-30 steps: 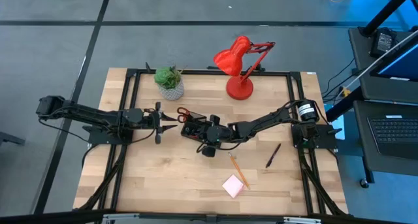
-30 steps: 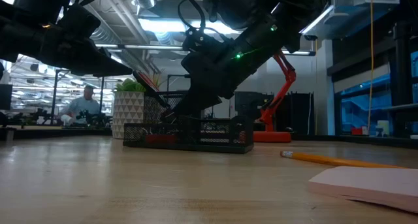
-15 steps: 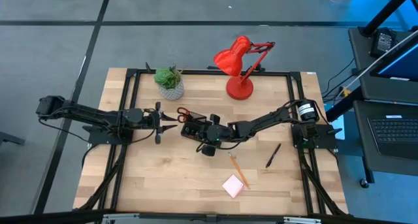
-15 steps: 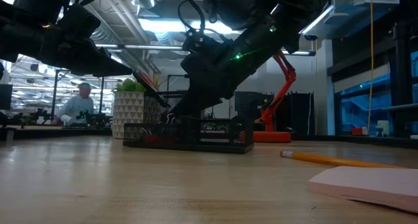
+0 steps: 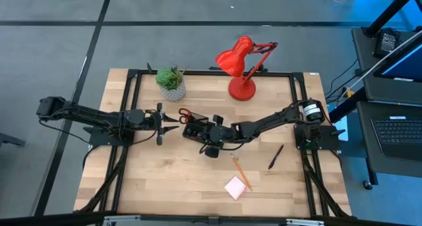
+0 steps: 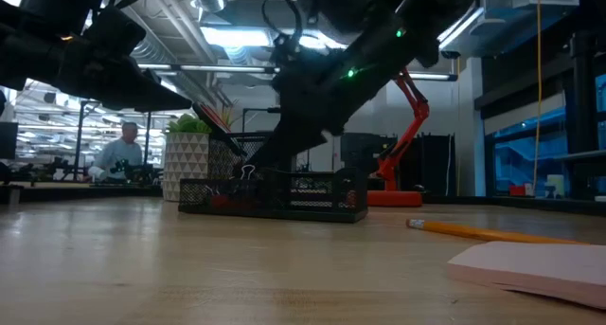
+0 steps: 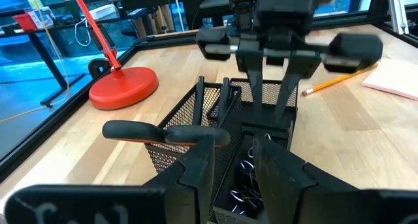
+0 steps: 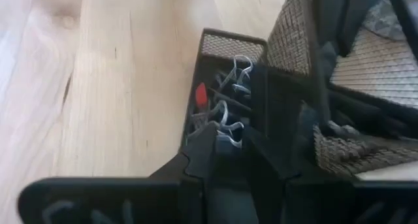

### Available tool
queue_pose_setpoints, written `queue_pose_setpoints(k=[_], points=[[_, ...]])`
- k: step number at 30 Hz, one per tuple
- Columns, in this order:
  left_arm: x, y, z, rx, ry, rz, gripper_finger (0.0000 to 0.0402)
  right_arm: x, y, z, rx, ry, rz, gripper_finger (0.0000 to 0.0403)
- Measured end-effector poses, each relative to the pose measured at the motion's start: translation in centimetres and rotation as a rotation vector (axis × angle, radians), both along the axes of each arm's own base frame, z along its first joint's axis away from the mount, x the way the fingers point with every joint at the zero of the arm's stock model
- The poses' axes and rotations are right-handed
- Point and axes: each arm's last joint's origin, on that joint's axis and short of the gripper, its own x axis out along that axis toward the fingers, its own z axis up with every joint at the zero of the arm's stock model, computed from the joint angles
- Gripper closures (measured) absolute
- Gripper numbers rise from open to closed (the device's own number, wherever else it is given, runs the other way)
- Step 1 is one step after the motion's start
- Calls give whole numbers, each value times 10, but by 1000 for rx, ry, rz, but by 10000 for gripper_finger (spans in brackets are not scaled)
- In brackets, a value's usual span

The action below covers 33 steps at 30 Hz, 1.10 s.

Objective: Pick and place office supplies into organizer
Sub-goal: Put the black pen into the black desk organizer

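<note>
- Organizer (image 5: 195, 129), black mesh, sits mid-desk directly between the two end effectors; from above it is mostly covered by the right arm's wrist.
- Right end effector (image 5: 200, 128) hangs over the organizer's low compartment. Its wrist camera looks straight down past its fingers (image 8: 202, 145) and shows them slightly parted over a heap of binder clips (image 8: 228, 113) with a small red eraser (image 8: 201, 95) beside them; nothing is pinched between them.
- That heap of clips is barely visible from above. At desk height only one clip's wire loop shows at the mesh wall.
- Left end effector (image 5: 173, 120) points at the organizer from the other side, just short of it. Its fingers (image 7: 196, 165) stand a little apart and empty.
- Red-handled scissors (image 5: 186, 113) stand in the organizer's taller section, just ahead of the left end effector. The left wrist camera shows both handles (image 7: 140, 130) lying across the mesh rim, a detail lost from above.
- Behind the right end effector, on bare desk (image 5: 151, 180), lie an orange pencil (image 5: 240, 172), a pink sticky-note pad (image 5: 235, 187) touching its tip, and a black pen (image 5: 275, 157) farther out.
- Only the desk-level camera shows a person (image 6: 118, 154) seated far off in the room.
- Red lamp (image 5: 241, 68) and a potted plant (image 5: 171, 82) stand at the desk's far edge.
</note>
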Motion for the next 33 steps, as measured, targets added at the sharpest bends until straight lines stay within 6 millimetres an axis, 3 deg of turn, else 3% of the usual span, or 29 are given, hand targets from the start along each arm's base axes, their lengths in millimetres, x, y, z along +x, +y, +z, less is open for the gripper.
queue_pose_setpoints(k=[7, 15, 25, 33], points=[[0, 0, -1, 0, 12, 0, 302, -12, 4, 25, 45, 10, -18, 322], [0, 0, -1, 0, 11, 0, 302, -38, 20, 38, 133, 183, 59, 322], [0, 0, -1, 0, 11, 0, 302, -87, 44, 65, 96, 413, 164, 322], [0, 0, -1, 0, 11, 0, 302, -133, 59, 74, 43, 692, 228, 322]])
